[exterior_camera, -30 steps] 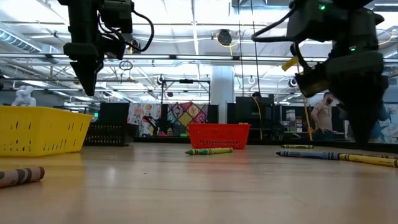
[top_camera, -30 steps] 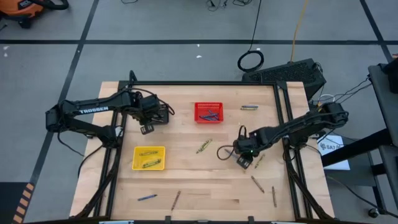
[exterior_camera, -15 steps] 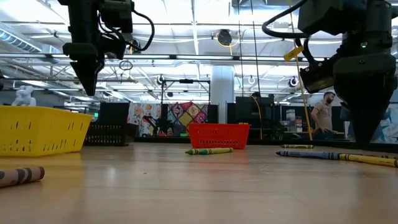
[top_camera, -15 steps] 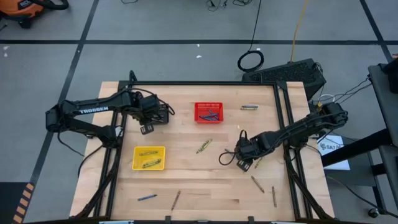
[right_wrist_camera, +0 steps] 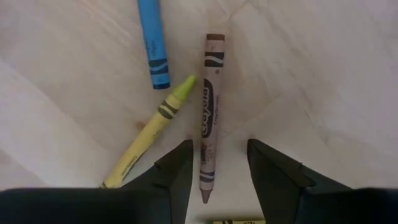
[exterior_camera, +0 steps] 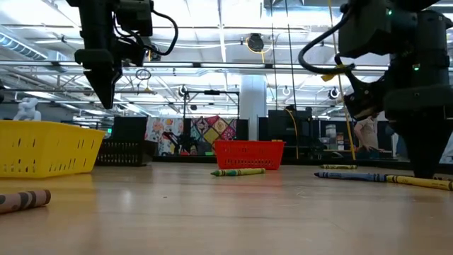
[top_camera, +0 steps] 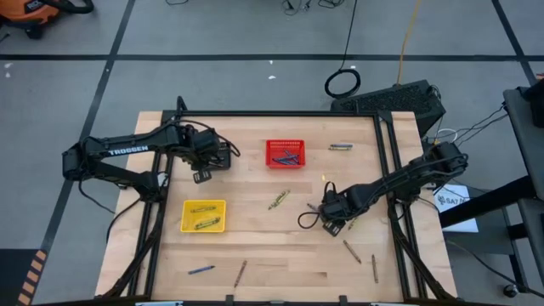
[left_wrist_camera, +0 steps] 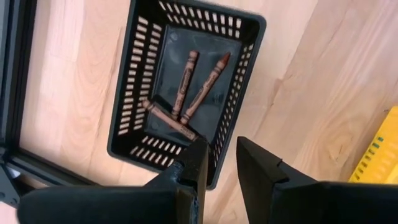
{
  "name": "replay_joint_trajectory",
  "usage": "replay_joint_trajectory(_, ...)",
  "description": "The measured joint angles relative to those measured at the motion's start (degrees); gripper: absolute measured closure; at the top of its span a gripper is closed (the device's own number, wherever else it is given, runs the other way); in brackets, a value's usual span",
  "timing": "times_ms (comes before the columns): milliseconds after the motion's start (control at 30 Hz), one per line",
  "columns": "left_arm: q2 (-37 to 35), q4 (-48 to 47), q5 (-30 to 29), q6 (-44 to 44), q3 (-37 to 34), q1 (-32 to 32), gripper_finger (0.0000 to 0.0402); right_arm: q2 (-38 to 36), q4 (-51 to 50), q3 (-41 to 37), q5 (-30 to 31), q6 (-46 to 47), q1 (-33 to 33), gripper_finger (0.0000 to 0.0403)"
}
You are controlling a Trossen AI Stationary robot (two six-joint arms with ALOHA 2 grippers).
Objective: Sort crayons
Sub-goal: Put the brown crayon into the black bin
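R gripper (right_wrist_camera: 217, 168) is low over the table (top_camera: 255, 246) on its right side, fingers (right_wrist_camera: 177, 171) part open w/ a brown crayon (right_wrist_camera: 210, 106) lying flat between them, not pinched. Just beside that one: a yellow-green crayon (right_wrist_camera: 152, 127) on a slant, tip almost touching the brown, and a blue crayon (right_wrist_camera: 153, 43) a bit farther out; another yellow-green one barely shows at the frame edge near the fingers. In the high view the R gripper (top_camera: 333, 218) sits between the table centre and the right frame rail. L gripper (top_camera: 202, 174) hangs up over the black basket (left_wrist_camera: 186, 87) at the table's far-left corner, fingers (left_wrist_camera: 199, 165) apart w/ a narrow gap, nothing between them. Black basket holds three brown crayons (left_wrist_camera: 186, 84). Red basket (top_camera: 285, 153) near the far-middle has a few dark crayons in it, colour can't tell. Yellow basket (top_camera: 204, 216) on the left holds two yellow-green crayons (top_camera: 202, 209). Loose on the table: a yellow-green crayon (top_camera: 278, 200) near centre, one (top_camera: 341, 146) near the far-right, a blue (top_camera: 201, 269) and a brown (top_camera: 240, 272) at the near edge, two more brown (top_camera: 352, 251) near-right. Low view shows a brown crayon (exterior_camera: 25, 200) close up at left.
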Motion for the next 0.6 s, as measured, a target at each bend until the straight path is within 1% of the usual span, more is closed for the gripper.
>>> replay_joint_trajectory(133,0.0,0.34,0.0,-0.07,0.0,0.0,0.0324,2.28,-1.23,0.16,0.04,0.57,-0.05,0.0276)
replay_joint_trajectory(233,0.0,1.07,0.02,-0.07,-0.02,0.0,0.0324,3.77,-1.67,0.12,-0.19,0.53,-0.17,0.0298)
replay_joint_trajectory(500,0.02,1.98,0.04,-0.02,-0.02,0.0,0.0324,4.89,-3.12,0.03,-0.15,0.55,-0.24,0.039)
replay_joint_trajectory(600,0.02,2.93,0.07,0.0,-0.02,0.0,0.0324,4.5,-4.37,0.03,-0.2,0.4,-0.24,0.0395)
